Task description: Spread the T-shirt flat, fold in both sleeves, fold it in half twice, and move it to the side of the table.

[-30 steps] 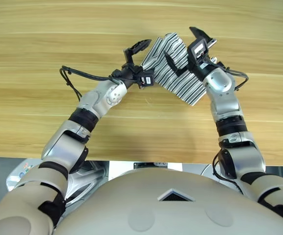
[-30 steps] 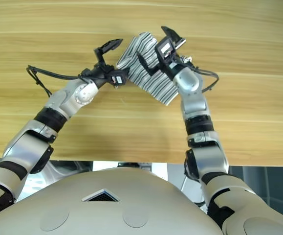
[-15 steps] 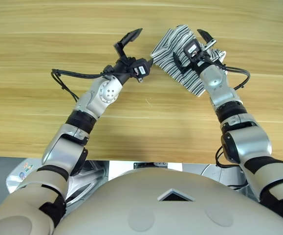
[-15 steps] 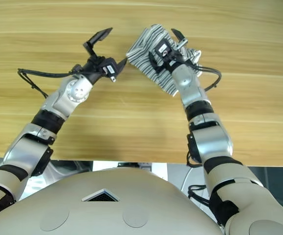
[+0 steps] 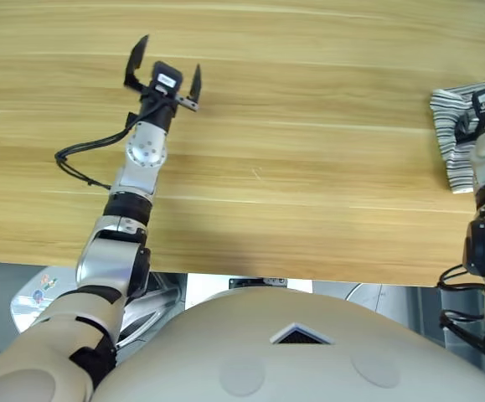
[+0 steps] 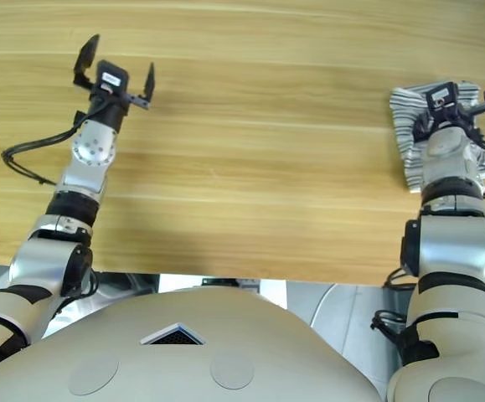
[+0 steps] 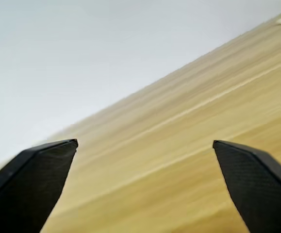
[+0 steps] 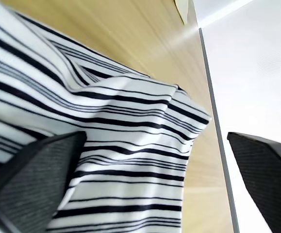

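Observation:
The black-and-white striped T-shirt (image 6: 406, 126) lies folded into a small bundle at the right side of the wooden table (image 5: 309, 167). My right gripper (image 6: 451, 109) sits on top of it, open. In the right wrist view its fingers (image 8: 33, 187) are spread wide across the striped T-shirt (image 8: 130, 111), one resting on the cloth, the other past the shirt's edge. My left gripper (image 5: 163, 74) is far off at the back left of the table, open and holding nothing. In the left wrist view the left gripper (image 7: 145, 143) spans only bare wood.
The table's right edge (image 8: 213, 121) runs close beside the shirt. Its near edge (image 5: 309, 272) lies just in front of my body. A black cable (image 5: 83, 155) loops off my left forearm above the wood.
My right arm has carried the folded shirt from the table's middle to its right side. My left arm has swung away to the far left, open throughout.

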`<state>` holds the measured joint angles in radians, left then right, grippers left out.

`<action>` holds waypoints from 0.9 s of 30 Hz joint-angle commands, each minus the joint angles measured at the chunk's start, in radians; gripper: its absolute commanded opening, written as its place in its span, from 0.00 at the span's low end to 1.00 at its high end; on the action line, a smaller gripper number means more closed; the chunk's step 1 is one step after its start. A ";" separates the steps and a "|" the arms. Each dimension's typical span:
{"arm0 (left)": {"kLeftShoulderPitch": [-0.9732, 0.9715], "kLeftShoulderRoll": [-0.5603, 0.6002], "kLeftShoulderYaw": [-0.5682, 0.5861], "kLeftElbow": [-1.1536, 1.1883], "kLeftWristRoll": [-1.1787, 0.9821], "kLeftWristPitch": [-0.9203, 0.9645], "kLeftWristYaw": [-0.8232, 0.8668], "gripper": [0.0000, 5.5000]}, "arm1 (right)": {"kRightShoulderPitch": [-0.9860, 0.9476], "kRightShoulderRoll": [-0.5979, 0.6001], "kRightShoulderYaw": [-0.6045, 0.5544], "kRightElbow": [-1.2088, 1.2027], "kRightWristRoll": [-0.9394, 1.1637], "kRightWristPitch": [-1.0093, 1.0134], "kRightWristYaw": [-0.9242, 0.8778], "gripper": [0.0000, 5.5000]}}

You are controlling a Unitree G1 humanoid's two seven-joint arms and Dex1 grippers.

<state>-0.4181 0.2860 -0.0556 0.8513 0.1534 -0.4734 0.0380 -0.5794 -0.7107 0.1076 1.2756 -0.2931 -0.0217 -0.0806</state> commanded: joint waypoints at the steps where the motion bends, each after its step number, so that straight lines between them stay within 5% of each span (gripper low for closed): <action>1: -0.051 0.011 0.063 0.128 -0.041 -0.001 0.014 0.94 | 0.136 0.026 -0.025 0.089 0.023 0.062 0.139 0.98; 12: -0.100 0.018 0.129 0.328 -0.086 -0.061 -0.042 0.94 | 0.044 -0.078 -0.226 -0.133 0.226 -0.160 0.271 0.98; 20: -0.134 -0.004 0.257 0.349 -0.249 -0.118 -0.251 0.98 | 0.271 -0.119 -0.423 -0.922 0.327 -0.064 0.255 0.98; 23: -0.167 -0.002 0.342 0.373 -0.350 -0.111 -0.372 0.98 | 0.260 0.059 -0.231 -1.180 0.117 -0.142 0.111 0.98; 27: -0.201 -0.020 0.361 0.418 -0.362 -0.087 -0.397 0.98 | 0.099 0.274 0.256 -0.729 -0.457 -0.090 -0.186 0.98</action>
<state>-0.5833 0.2816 0.2928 1.2232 -0.2026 -0.5855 -0.3487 -0.3755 -0.5577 0.0956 0.2458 -0.4552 -0.1541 -0.1025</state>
